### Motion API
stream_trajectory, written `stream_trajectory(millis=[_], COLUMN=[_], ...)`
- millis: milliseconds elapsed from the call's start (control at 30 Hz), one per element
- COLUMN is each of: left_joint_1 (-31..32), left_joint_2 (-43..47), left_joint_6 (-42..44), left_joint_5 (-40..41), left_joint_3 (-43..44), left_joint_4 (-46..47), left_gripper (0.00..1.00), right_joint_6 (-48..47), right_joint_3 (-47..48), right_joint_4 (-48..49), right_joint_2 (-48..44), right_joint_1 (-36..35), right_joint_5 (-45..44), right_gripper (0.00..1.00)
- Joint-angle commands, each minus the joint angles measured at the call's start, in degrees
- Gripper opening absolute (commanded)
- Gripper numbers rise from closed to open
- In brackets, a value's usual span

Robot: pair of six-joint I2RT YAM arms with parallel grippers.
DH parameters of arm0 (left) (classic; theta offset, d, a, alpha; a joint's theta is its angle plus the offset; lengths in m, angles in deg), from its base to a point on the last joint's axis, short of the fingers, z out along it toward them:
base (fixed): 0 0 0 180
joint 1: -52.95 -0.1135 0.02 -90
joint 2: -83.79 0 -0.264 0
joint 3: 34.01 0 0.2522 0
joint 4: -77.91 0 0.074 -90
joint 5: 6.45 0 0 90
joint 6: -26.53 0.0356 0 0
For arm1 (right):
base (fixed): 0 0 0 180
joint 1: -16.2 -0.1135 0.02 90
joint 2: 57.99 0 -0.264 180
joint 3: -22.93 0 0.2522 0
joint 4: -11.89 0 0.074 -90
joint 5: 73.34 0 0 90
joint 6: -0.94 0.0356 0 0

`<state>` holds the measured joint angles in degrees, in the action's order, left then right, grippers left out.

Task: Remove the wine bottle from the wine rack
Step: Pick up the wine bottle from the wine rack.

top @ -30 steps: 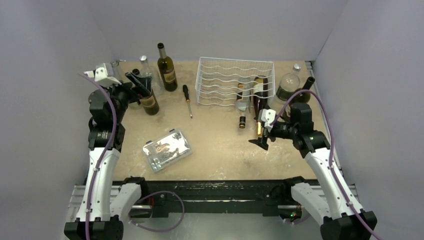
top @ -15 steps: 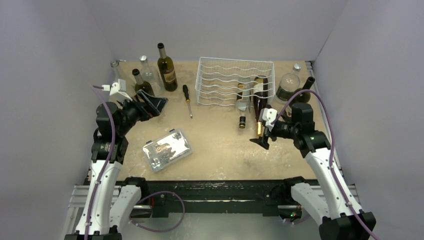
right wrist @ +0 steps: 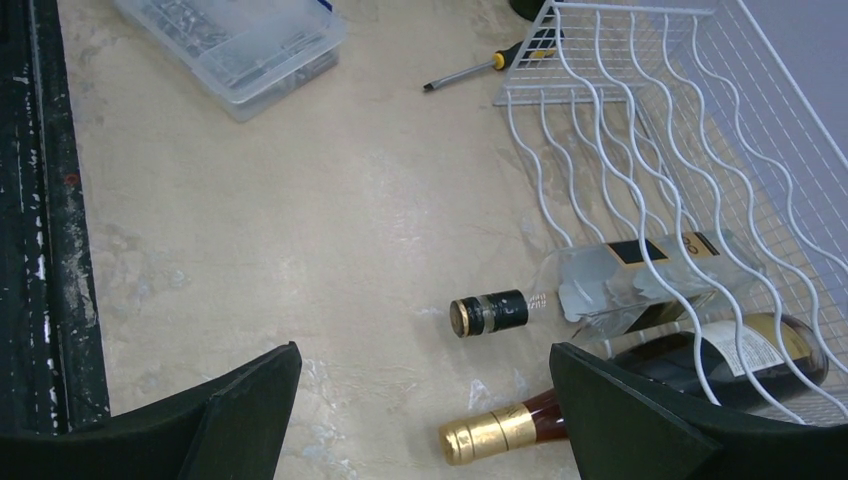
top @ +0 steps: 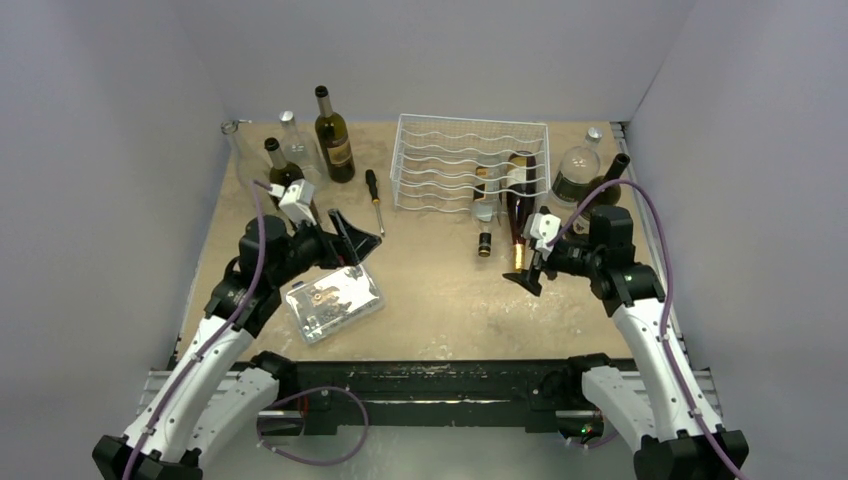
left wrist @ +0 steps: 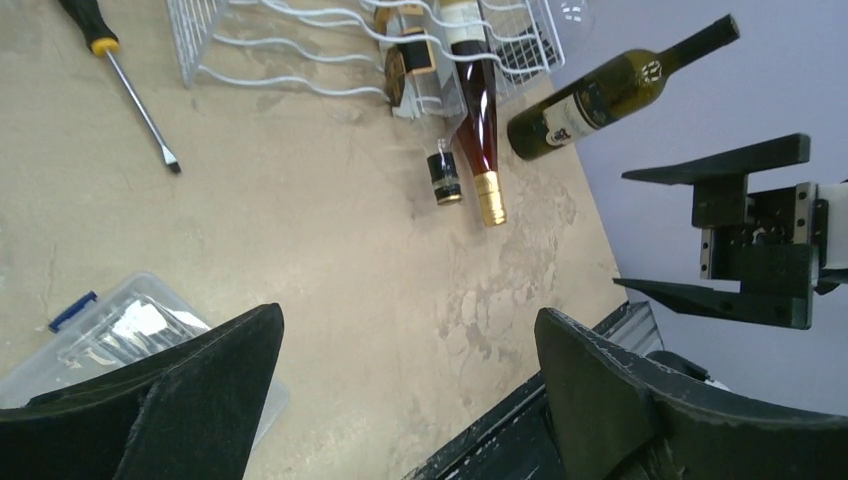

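You are holding the left pincer (top: 358, 245) and right pincer (top: 527, 278) apart, empty; the wine bottle (top: 517, 200) is lying in the wine rack (top: 440, 155), ungrasped.

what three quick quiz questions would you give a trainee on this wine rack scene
1. How many bottles lie in the wine rack?
2. True or false: the right end effector is shut on a bottle.
3. In the top view, what lies just left of the rack? A screwdriver; B glass dome; C cork.

Key: 1 two; 2 false, it is open and holds nothing; 3 A.
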<state>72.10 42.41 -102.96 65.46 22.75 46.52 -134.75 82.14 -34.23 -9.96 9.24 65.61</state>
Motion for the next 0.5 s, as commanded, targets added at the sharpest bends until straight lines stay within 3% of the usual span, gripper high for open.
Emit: stream_trajectory(millis=[0, 467], left_joint_1=[5.1, 18.3], left_joint_2=[-1.6, -11.5], left_joint_6=[-1.7, -2.8], left_joint_5=[4.4, 13.0], left_joint_3=[-1.1, 0.0], left_joint_4=[3.5, 9.1], left_gripper=[0.97, 0.97], right_joint_6=[1.3, 5.7], right_joint_3=[0.0, 0.5], right_joint_4=[1.7, 0.3], right_joint_2=[-1.3, -2.1], right_joint_1=[0.8, 1.0], right_joint_5=[0.5, -2.0], right_gripper=[0.99, 0.99])
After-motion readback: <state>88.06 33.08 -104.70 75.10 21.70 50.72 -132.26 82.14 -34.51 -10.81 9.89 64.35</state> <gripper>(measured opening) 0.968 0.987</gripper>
